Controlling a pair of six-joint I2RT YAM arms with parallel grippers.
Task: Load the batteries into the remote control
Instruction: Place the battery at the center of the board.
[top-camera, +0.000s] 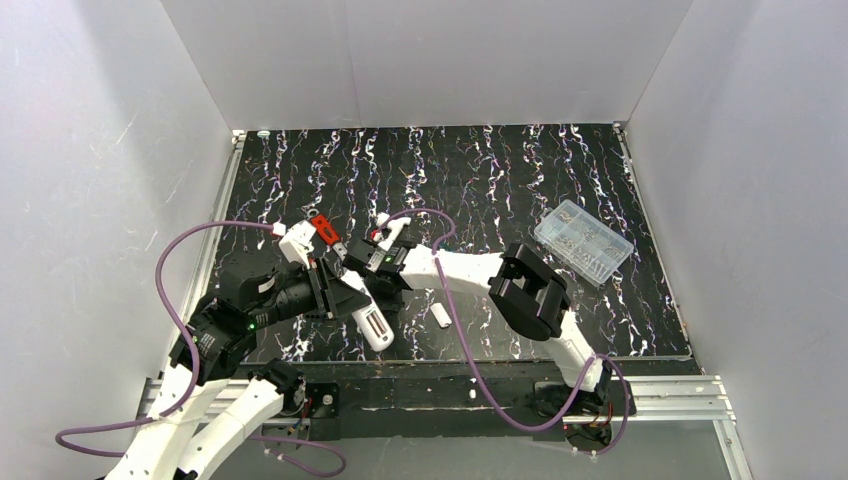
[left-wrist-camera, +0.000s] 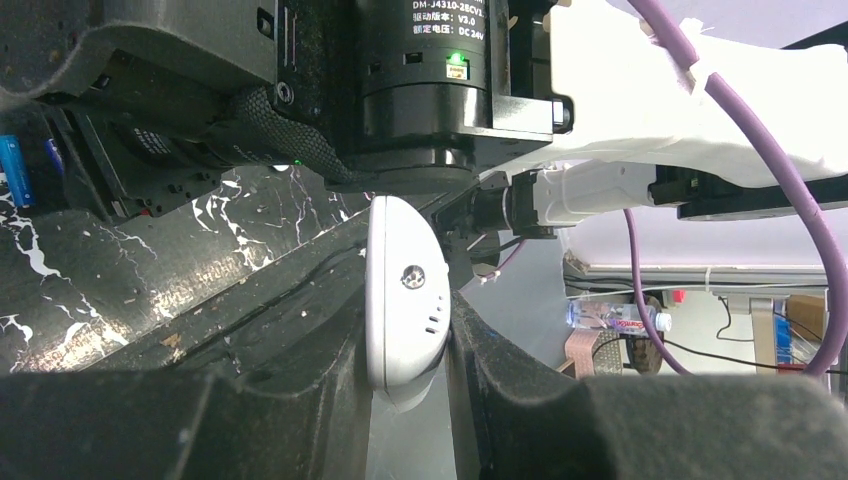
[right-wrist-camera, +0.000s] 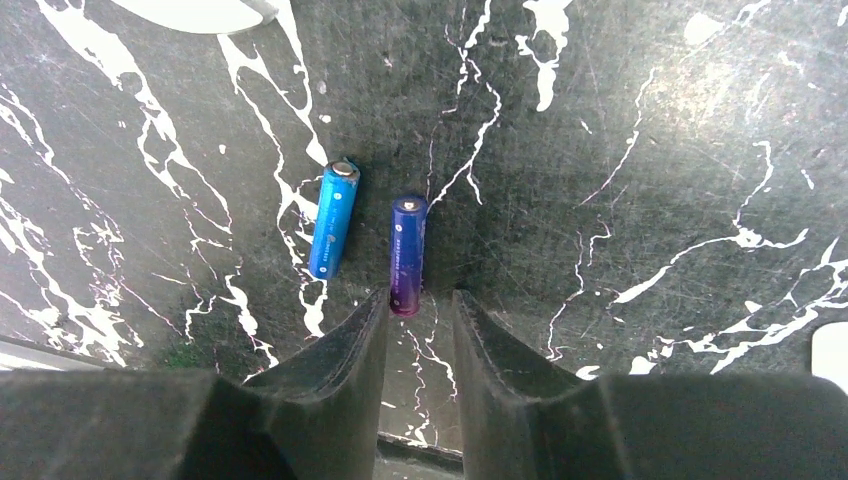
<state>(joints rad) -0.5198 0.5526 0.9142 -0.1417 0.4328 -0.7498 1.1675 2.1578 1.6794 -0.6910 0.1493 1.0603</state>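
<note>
My right gripper, jaws apart, has the purple battery at 12 o'clock, its axis running 12-to-6. My left gripper clamps the remote control.

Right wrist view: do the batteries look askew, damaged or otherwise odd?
Nothing looks damaged. Both lie loose on the mat, side by side but not parallel. The blue battery lies at a slight angle to the purple battery, whose near end sits at the tips of the open right gripper, not yet gripped.
</note>
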